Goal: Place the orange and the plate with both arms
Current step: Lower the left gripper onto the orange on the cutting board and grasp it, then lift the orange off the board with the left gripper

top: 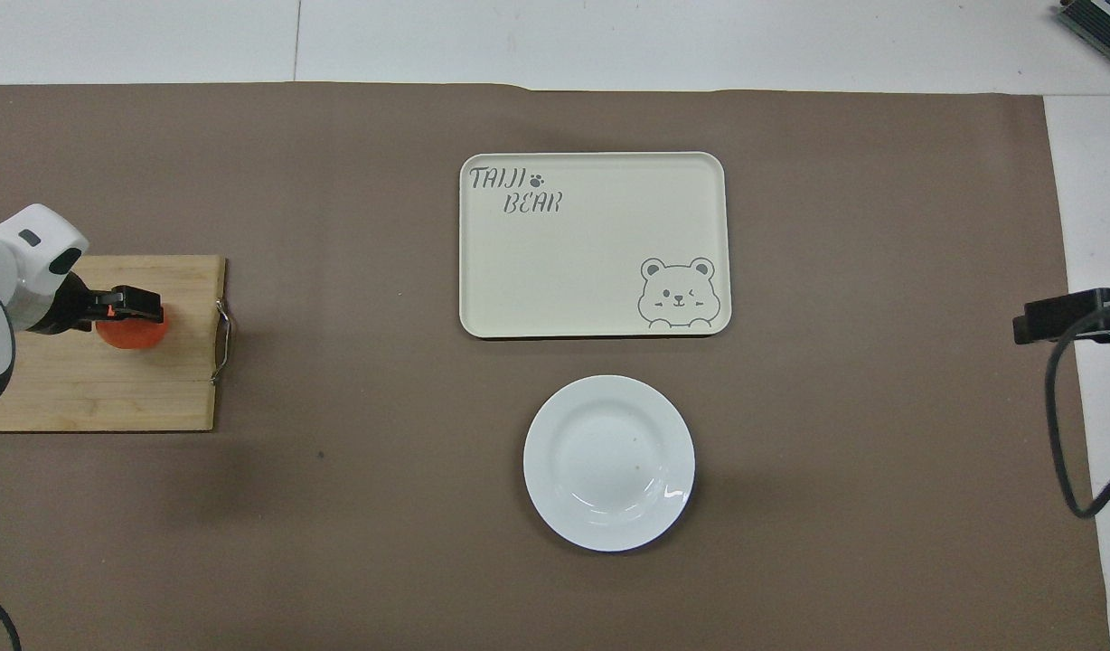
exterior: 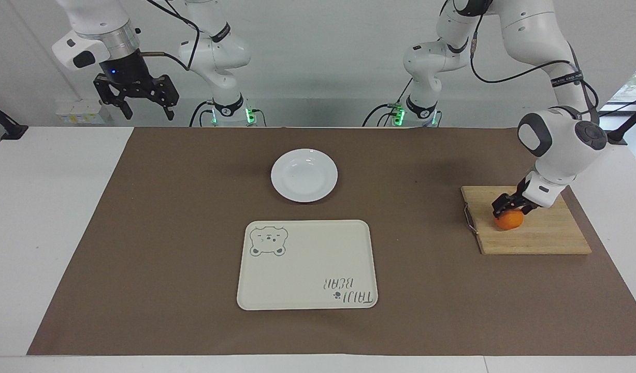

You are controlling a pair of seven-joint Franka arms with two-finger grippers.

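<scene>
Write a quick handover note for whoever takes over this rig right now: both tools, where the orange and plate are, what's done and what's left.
Left tool: open, down around the orange on the wooden cutting board at the left arm's end of the table; no grip closed yet.
Right tool: open, empty, waiting raised near its own base.
White plate: empty on the brown mat, nearer the robots than the bear-print tray, which is also empty.
Done: the left arm's approach to the orange.
Left: close on the orange, lift and place it; the plate has not been picked up.
</scene>
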